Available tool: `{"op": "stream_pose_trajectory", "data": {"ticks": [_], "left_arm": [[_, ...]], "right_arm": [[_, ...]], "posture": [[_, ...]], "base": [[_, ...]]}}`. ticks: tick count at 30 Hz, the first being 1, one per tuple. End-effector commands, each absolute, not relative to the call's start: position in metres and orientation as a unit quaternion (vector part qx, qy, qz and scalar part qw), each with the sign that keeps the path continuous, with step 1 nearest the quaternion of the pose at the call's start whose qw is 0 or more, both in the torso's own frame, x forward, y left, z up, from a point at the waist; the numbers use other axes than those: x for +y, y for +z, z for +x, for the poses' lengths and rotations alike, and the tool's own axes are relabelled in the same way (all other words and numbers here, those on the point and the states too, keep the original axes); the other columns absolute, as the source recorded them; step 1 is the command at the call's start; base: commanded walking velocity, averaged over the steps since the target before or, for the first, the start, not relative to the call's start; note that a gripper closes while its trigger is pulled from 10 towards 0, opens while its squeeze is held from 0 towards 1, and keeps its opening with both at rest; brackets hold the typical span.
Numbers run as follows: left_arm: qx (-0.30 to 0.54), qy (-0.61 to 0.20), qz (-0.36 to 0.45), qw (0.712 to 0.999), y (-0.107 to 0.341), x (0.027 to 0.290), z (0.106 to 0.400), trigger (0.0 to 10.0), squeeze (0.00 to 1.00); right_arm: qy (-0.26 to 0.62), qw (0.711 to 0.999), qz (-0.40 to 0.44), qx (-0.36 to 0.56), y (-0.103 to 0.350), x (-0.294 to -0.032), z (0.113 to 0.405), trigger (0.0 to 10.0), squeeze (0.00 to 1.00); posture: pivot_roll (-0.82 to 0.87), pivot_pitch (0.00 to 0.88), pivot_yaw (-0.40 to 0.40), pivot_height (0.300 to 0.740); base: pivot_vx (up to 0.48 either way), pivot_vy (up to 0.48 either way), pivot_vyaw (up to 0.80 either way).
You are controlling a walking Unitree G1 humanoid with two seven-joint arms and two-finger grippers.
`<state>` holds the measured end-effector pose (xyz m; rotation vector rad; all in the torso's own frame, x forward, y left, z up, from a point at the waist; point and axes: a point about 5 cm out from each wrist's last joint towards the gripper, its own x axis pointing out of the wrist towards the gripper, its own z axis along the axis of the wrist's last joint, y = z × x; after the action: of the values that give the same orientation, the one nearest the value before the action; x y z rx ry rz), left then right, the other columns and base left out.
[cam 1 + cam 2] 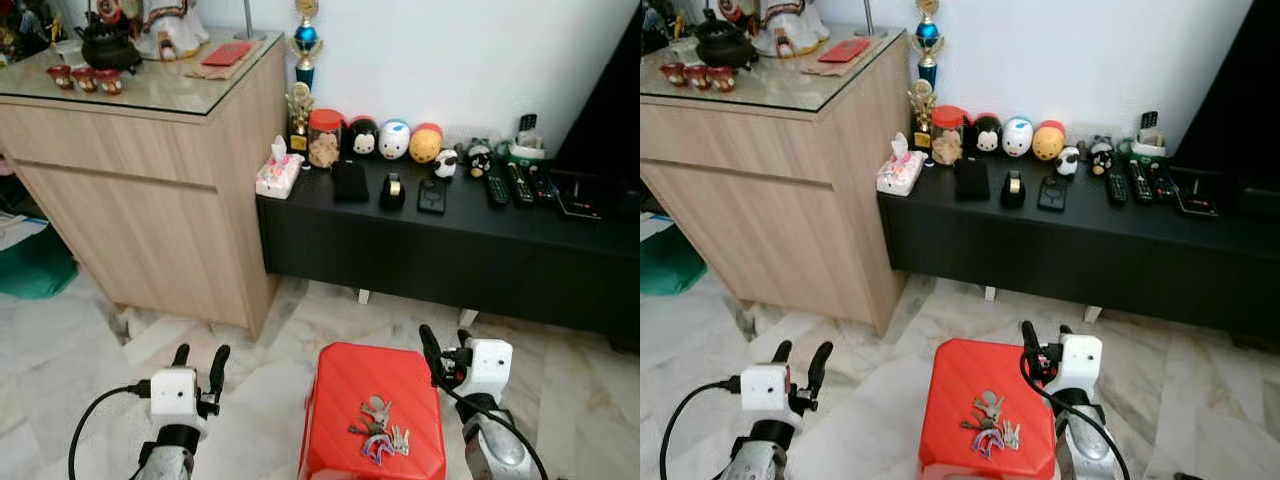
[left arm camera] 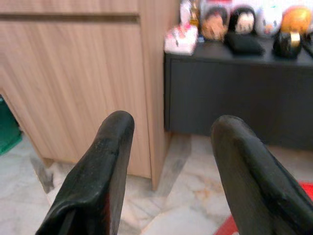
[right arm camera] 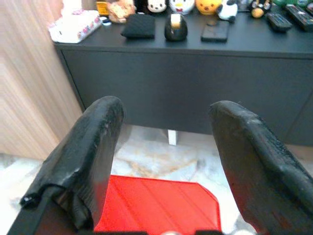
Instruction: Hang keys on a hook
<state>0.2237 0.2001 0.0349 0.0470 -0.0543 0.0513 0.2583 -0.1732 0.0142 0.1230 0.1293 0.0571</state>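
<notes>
step in hand: reaching for the keys (image 1: 378, 430), which lie loose on the red stool (image 1: 345, 385). your right gripper (image 1: 446, 352) hovers just beside the stool, fingers spread and empty; left gripper (image 1: 199, 365) likewise released. next, lower the right gripper onto the keys.

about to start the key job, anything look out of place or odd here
Only the keys: the bunch lies loose on top of a red stool on the floor, not on any hook. Both grippers, left and right, are open and hold nothing. Nothing looks spilled or broken.
</notes>
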Motion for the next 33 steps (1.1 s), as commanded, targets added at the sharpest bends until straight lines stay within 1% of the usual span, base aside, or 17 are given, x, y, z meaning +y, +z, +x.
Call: {"op": "stream_pose_trajectory", "data": {"ticks": [1,5,7,8,17,24,28,33], "left_arm": [[-0.016,0.017,0.011,1.000,0.034,0.196,0.222,10.0,0.00],[-0.004,0.019,0.007,1.000,0.031,0.195,0.222,10.0,0.00],[0.002,0.023,-0.002,1.000,0.033,0.195,0.223,10.0,0.00],[0.002,0.023,-0.002,1.000,0.033,0.195,0.223,10.0,0.00],[0.014,0.012,-0.010,1.000,0.037,0.191,0.233,10.0,0.00],[0.010,0.001,-0.013,1.000,0.044,0.187,0.244,10.0,0.00],[0.009,-0.001,-0.014,1.000,0.048,0.185,0.250,10.0,0.00],[0.007,-0.005,-0.017,1.000,0.050,0.182,0.252,10.0,0.00]], "right_arm": [[0.026,0.996,0.062,0.064,0.014,-0.173,0.257,10.0,0.00],[0.019,0.995,0.059,0.080,0.012,-0.172,0.258,10.0,0.00],[0.020,0.994,0.060,0.085,0.013,-0.171,0.259,10.0,0.00],[0.020,0.994,0.060,0.085,0.013,-0.171,0.259,10.0,0.00],[0.028,0.994,0.052,0.090,0.015,-0.171,0.264,10.0,0.00],[0.024,0.995,0.044,0.091,0.019,-0.176,0.272,10.0,0.00],[0.016,0.994,0.046,0.103,0.020,-0.177,0.277,10.0,0.00],[0.018,0.993,0.053,0.104,0.020,-0.176,0.279,10.0,0.00]], "posture": [[0.05,0.000,-0.055,0.740],[0.04,0.000,-0.055,0.740],[0.03,0.000,-0.054,0.727],[0.03,0.000,-0.054,0.727],[0.03,0.000,-0.053,0.667],[0.04,0.000,-0.059,0.667],[0.03,0.016,-0.061,0.667],[0.03,0.029,-0.062,0.649]], "base": [[0.000,0.000,0.00],[0.000,0.000,0.00],[0.000,0.000,0.00],[0.000,0.000,0.00],[0.000,0.000,0.00],[0.000,0.000,0.00],[0.000,0.000,0.00],[0.000,0.000,0.00]]}}
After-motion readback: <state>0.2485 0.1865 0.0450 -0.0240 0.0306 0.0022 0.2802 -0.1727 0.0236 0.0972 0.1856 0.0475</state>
